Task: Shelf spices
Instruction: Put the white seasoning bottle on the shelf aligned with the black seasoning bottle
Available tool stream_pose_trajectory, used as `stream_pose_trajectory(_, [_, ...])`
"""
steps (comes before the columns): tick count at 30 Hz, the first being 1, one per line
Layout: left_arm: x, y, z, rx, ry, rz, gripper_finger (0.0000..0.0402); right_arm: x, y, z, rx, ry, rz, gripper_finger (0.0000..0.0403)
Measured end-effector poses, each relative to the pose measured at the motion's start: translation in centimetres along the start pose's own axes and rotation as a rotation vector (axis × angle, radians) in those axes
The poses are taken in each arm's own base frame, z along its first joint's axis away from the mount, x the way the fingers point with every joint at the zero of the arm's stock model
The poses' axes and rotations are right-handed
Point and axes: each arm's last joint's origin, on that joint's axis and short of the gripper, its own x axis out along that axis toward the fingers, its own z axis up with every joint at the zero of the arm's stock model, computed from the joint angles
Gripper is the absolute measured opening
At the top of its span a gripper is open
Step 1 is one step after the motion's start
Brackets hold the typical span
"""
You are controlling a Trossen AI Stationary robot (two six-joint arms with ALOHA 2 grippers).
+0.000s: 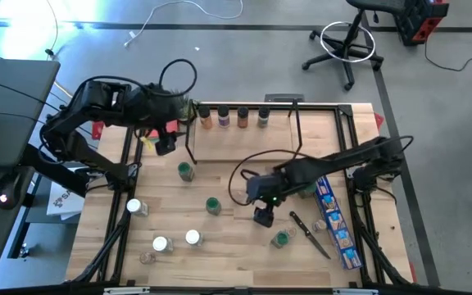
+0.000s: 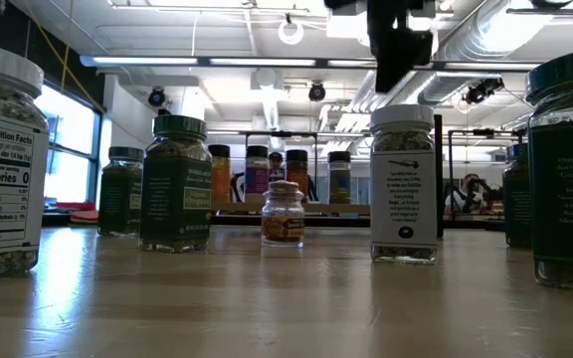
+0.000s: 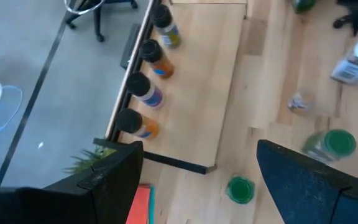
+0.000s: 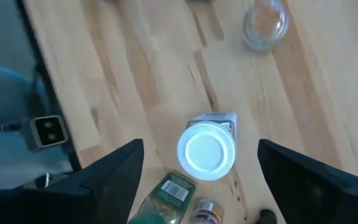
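Four spice jars (image 1: 233,118) stand upright in a row on the shelf (image 1: 244,139) at the far side of the desk (image 1: 220,246), their caps up — in the left wrist view they show as a line of dark caps along the shelf's back edge. More jars stand apart on the desk in front of the shelf: a green-capped jar (image 1: 186,171) near the shelf's front left corner, another green-capped jar (image 1: 212,205) in the middle, and a third green-capped jar (image 1: 281,238) near the black-handled utensil (image 1: 310,233). Three white-capped jars stand toward the near left, one (image 1: 135,207) farther back and two (image 1: 176,241) side by side, with a small clear jar (image 1: 147,257) close to the front edge. All of them stand with their long side up and down. The left gripper (image 1: 164,143) hangs just off the shelf's left end, its arm bent and reaching in from the left; its fingers (image 3: 114,180) are spread wide with nothing between them. The right gripper (image 1: 263,215) hangs over the middle of the desk, its arm stretched in from the right past the long blue box (image 1: 336,223). It points down at a tilt, and its fingers (image 4: 114,171) are spread apart above a white-capped jar (image 4: 207,152) — not touching it.
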Motion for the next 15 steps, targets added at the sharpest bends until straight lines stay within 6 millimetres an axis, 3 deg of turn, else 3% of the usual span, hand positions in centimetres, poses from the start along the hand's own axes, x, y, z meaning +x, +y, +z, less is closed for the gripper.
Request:
stream_pose_trajectory(10, [-1.9,0.6,-1.2,-0.010,-0.050,0.000,0.0310,4.9,0.0,0.1,-0.049,0.084,-0.109,0.0312])
stream_pose_trajectory(15, [-2.9,0.9,-1.9,-0.063,-0.080,0.000,0.0310,5.8,-0.1,0.0,-0.045,0.111,-0.120,0.0267])
